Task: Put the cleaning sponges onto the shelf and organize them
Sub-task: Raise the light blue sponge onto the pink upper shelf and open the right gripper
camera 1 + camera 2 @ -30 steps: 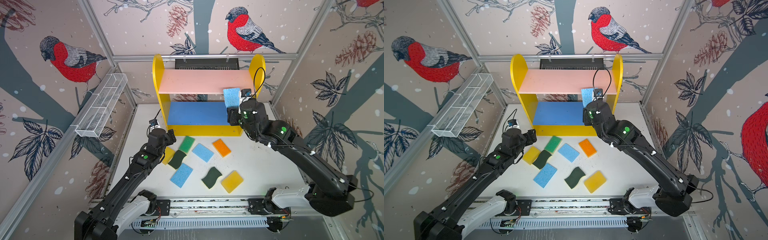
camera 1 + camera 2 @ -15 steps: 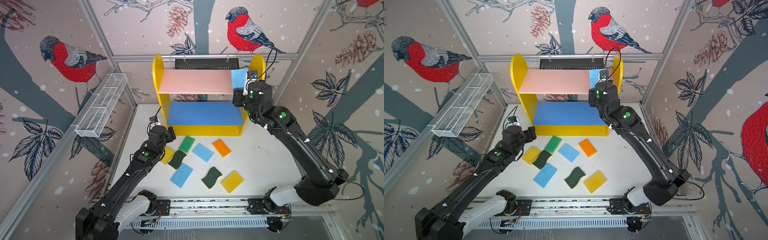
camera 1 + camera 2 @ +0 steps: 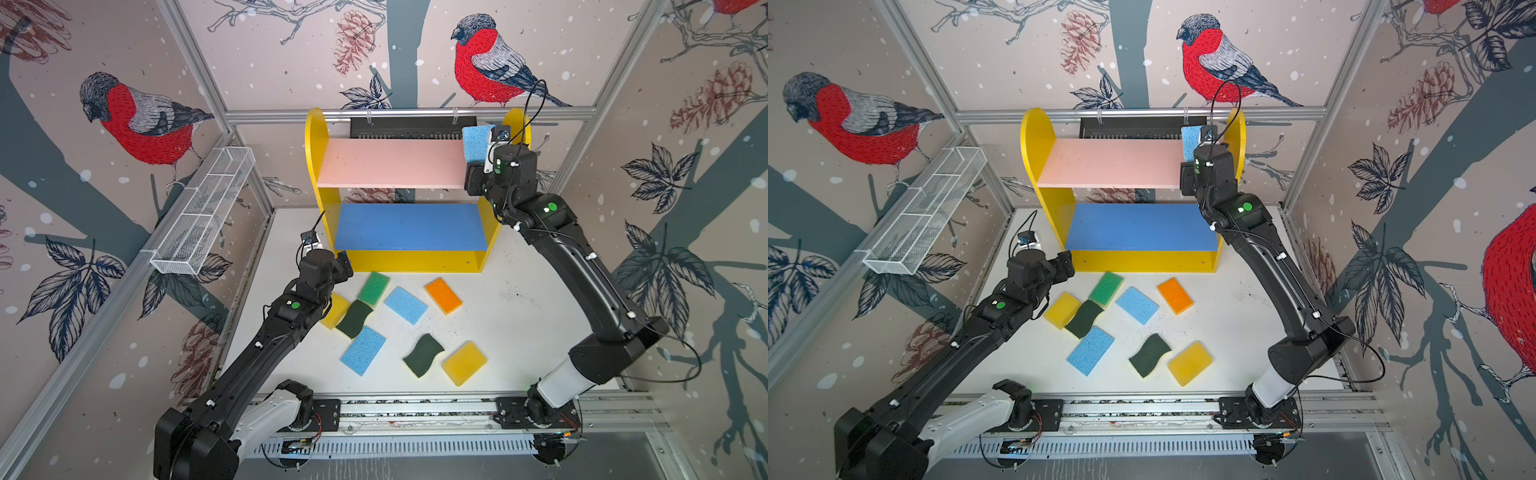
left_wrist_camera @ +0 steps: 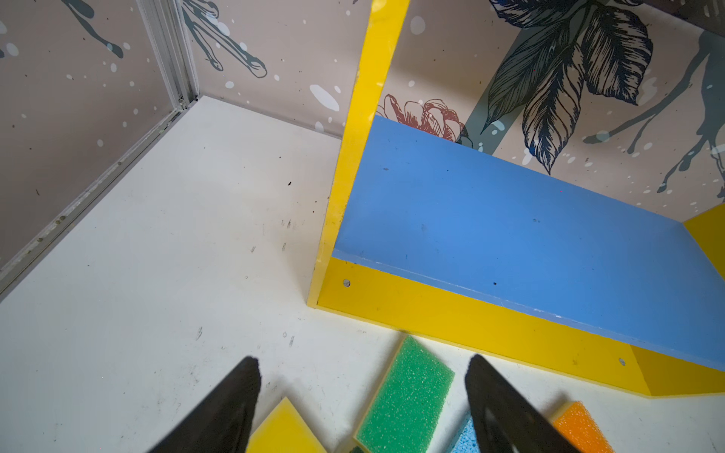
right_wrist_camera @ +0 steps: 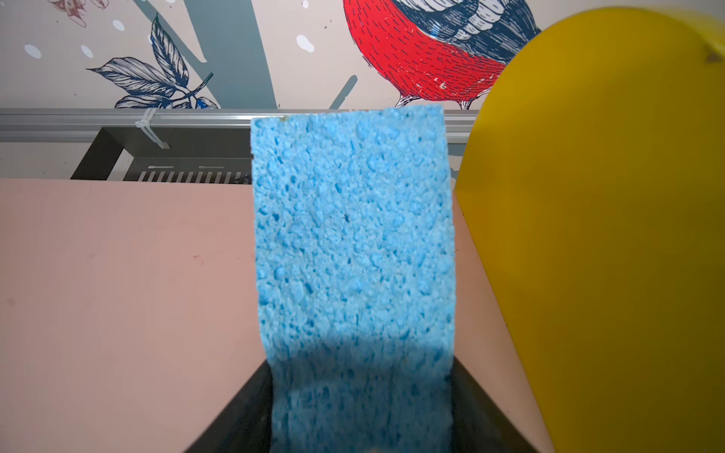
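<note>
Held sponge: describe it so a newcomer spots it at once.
Find the yellow shelf at the back, then its pink upper board. At that board's right end, the right gripper holds a light blue sponge. It is the only sponge off the table.

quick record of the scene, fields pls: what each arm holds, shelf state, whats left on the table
right jaws: shut on a light blue rectangular foam sponge, over the right end of the pink upper board; contact unclear
left jaws: open, empty, above the white table by the green foam sponge
yellow shelf: pink board and blue middle board bare
on table: two light blue sponges, two yellow sponges, orange sponge, green one, two wavy dark green scourers
</note>
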